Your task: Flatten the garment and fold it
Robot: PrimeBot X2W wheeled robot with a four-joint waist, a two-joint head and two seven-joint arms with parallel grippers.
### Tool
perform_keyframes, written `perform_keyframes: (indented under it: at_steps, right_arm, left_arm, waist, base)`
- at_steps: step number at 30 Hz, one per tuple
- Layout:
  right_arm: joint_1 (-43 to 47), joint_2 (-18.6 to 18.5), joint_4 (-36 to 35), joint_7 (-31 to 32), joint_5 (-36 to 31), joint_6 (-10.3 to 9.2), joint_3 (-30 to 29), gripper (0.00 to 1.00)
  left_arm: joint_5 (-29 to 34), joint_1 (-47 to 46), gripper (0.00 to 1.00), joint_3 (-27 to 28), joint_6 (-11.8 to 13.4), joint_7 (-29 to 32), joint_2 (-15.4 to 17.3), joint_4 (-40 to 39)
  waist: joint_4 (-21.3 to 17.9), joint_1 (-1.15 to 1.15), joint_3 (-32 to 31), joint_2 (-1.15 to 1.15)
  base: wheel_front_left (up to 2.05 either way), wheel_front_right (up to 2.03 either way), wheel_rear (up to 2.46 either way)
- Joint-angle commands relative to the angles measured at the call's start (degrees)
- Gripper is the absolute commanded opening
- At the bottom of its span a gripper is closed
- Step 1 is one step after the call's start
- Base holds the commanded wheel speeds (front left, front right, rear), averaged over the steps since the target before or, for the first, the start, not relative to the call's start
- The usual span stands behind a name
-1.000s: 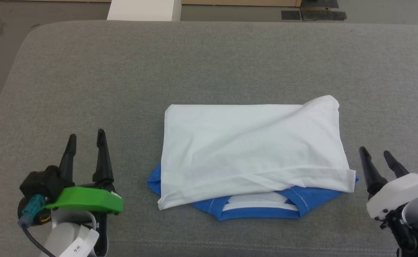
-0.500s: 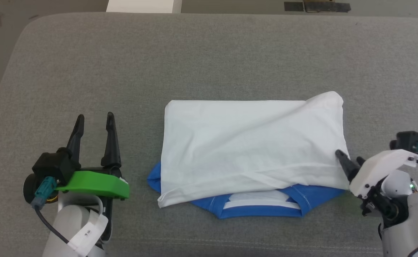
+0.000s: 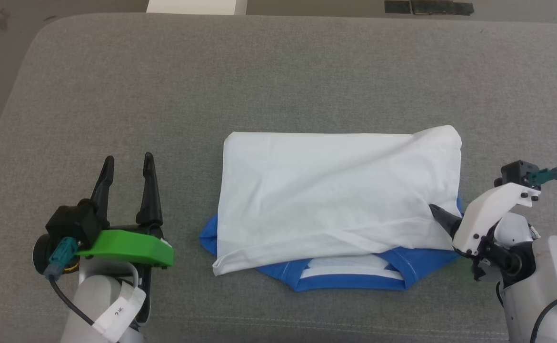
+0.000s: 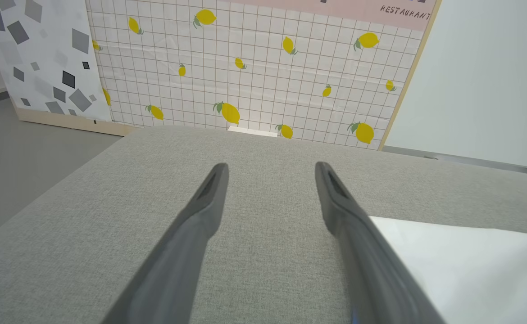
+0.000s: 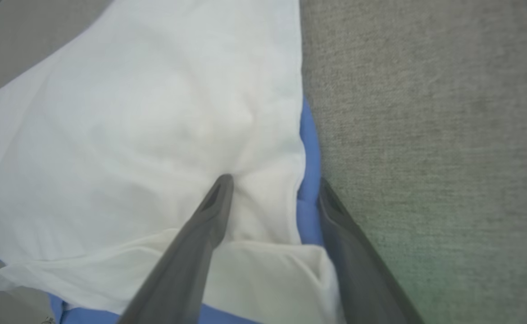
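A grey upholstered surface (image 3: 278, 71) carries the garment (image 3: 335, 190), which lies a little right of centre, close to the near edge. It is folded into a rough rectangle. White body cloth is on top, bright blue sleeve fabric peeks out along the near side, and the blue neckband (image 3: 354, 285) shows at the middle of that side. A long diagonal crease crosses the white layer from its puffed-up far-right corner. The near-left corner flap lies loose.

The right gripper (image 5: 274, 180) is at the garment's right side, close to its near-right corner. Its two dark tapered fingers (image 5: 200, 234) stand apart, straddling the edge. One lies on the white cloth and the other on the grey weave just beside the blue strip. Nothing is pinched yet. The left gripper (image 3: 129, 159) is wide open and empty over bare surface, near the garment's left side but apart from it.

The step in hand looks like taking hold of the right side for a further fold or a smoothing tug. To do it well, the outer finger should slide beneath all the layers, the blue ones included, before the jaws close, so that the stack moves as one. The knit looks thin, soft and limp. The surface weave looks coarse enough to drag at it, so lifting slightly before pulling seems wise.
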Motion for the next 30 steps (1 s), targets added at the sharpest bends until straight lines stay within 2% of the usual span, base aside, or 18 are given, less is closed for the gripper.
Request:
perform_keyframes:
  at_steps: [1, 6, 12, 14, 18, 21, 25, 30]
  right_arm:
    - [1.82, 1.72, 1.28, -0.34, -0.19, -0.06, 0.88, 0.0]
    - [2.33, 1.72, -0.67, -3.96, -2.02, -0.06, -2.6, 0.0]
    - [4.68, 1.72, -5.4, -8.01, -8.57, -0.06, -13.22, 0.0]
    - [6.44, 1.72, -8.94, -8.86, -13.71, -0.06, -19.65, 0.0]
    - [7.99, 1.72, -12.85, -8.62, -17.69, -0.06, -22.98, 0.0]
    - [9.46, 1.72, -16.09, -8.06, -18.25, -0.06, -21.81, 0.0]
    - [12.06, 1.72, -23.05, -6.53, -17.35, -0.06, -17.05, 0.0]
    - [16.22, 1.72, -36.34, -1.42, -13.79, -0.06, -5.68, 0.0]
  left_arm:
    - [0.51, 0.09, 1.0, 0.28, -0.41, -0.27, -0.42, 0.21]
    - [1.03, 0.45, 1.0, 0.8, -0.82, -0.27, -0.73, 0.39]
    - [1.45, 0.9, 1.0, 1.24, -1.21, -0.27, -0.99, 0.32]
    - [1.65, 1.25, 1.0, 1.31, -1.35, -0.27, -1.12, 0.12]
    - [1.8, 1.49, 1.0, 1.6, -1.49, -0.27, -1.2, 0.14]
    - [2.0, 1.88, 1.0, 1.69, -1.55, -0.27, -1.27, -0.09]
    - [2.14, 2.02, 1.0, 1.6, -1.63, -0.27, -1.33, -0.15]
    - [2.14, 1.99, 1.0, 1.43, -1.72, -0.27, -1.39, -0.08]
  waist:
    - [-0.14, 0.0, -0.13, 0.0]
    - [-0.42, 0.0, -0.64, 0.0]
    - [-0.82, 0.0, -1.17, 0.0]
    - [-1.21, 0.0, -1.24, 0.0]
    - [-1.78, 0.0, -1.23, 0.0]
    - [-2.2, 0.0, -1.33, 0.0]
    - [-2.35, 0.0, -1.31, 0.0]
    - [-2.31, 0.0, -1.32, 0.0]
  base:
    - [0.0, 0.0, 0.0]
    - [0.0, 0.0, 0.0]
    - [0.0, 0.0, 0.0]
    - [0.0, 0.0, 0.0]
    - [0.0, 0.0, 0.0]
    - [0.0, 0.0, 0.0]
    - [0.0, 0.0, 0.0]
    - [0.0, 0.0, 0.0]
